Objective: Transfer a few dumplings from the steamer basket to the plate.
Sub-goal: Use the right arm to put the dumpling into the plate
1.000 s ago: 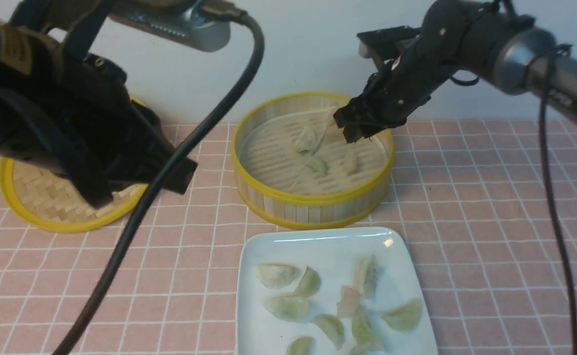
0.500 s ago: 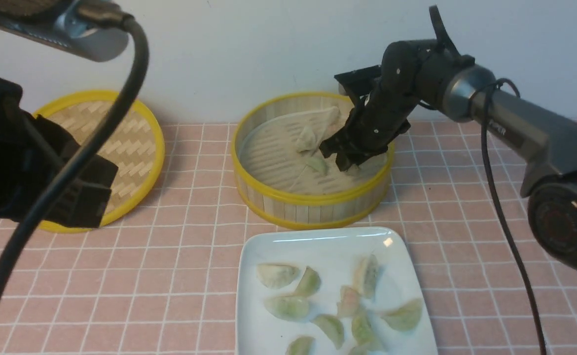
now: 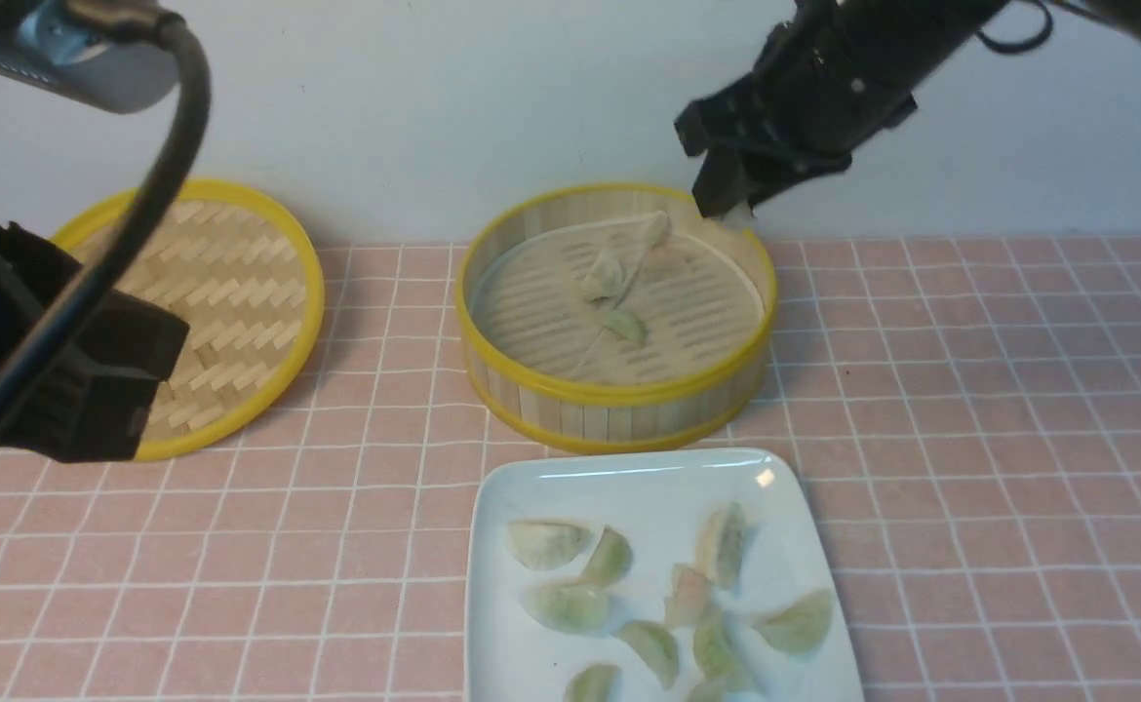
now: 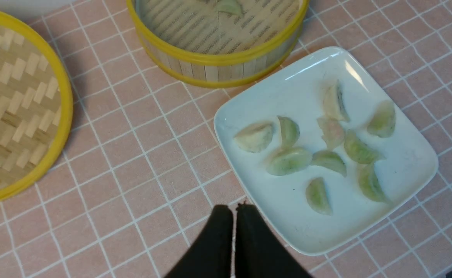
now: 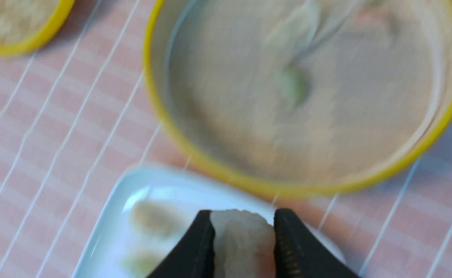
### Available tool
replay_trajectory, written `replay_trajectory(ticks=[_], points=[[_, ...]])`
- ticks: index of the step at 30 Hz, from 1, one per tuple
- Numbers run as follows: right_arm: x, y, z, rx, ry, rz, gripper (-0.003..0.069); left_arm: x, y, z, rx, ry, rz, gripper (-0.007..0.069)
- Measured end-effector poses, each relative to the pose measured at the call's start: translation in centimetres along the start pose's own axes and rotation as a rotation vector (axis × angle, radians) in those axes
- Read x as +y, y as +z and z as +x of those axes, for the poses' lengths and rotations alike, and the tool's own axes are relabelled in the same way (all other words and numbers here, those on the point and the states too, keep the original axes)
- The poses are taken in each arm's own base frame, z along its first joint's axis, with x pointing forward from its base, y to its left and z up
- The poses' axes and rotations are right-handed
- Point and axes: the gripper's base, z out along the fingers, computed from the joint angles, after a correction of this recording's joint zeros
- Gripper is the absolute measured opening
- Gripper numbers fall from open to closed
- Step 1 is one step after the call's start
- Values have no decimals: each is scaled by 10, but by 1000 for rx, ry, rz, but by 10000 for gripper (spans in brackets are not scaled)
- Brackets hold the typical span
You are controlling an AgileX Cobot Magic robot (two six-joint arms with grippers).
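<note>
The steamer basket (image 3: 619, 402) stands mid-table with two pale green dumplings (image 3: 607, 277) (image 3: 625, 325) on its liner. The white plate (image 3: 629, 478) in front of it holds several dumplings (image 3: 549, 543). My right gripper (image 3: 727, 200) hangs high above the basket's back right rim, shut on a pinkish-white dumpling (image 5: 242, 241), which sits between the jaws in the right wrist view (image 5: 243, 221). My left gripper (image 4: 231, 208) is shut and empty high above the left of the table, well away from the plate. The basket (image 4: 218, 58) also shows in the left wrist view.
The flat woven yellow-rimmed lid (image 3: 239, 283) lies at the left of the table, partly behind my left arm (image 3: 73, 390). A white wall runs behind the table. The liner (image 3: 649, 229) is folded over at the basket's back.
My right gripper dipped into the basket, shut on the pinkish dumpling and rose with it above the back rim. My left arm drew back to the left, uncovering the lid.
</note>
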Motion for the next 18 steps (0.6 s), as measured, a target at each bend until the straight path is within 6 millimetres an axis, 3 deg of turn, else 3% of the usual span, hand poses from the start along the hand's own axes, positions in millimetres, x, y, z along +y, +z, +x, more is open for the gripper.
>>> replay_trajectory(ticks=[2,5,8,11,13,14,18], points=[[6,13,23,92,8,-16,169,0,-3,1,-8,0,1,-6],[9,66,67,271,22,-15,169,0,-4,1,-11,0,1,-6],[9,91,78,300,33,-13,172,0,-4,1,-11,0,1,-6],[10,119,81,281,55,-23,272,0,-4,1,-11,-1,2,-6],[10,122,81,272,58,-25,321,0,-4,1,-11,-1,2,-6],[9,123,80,263,60,-24,394,0,-4,1,-13,-1,2,-6],[13,113,69,263,37,-29,544,0,-4,-1,-29,-1,4,-6]])
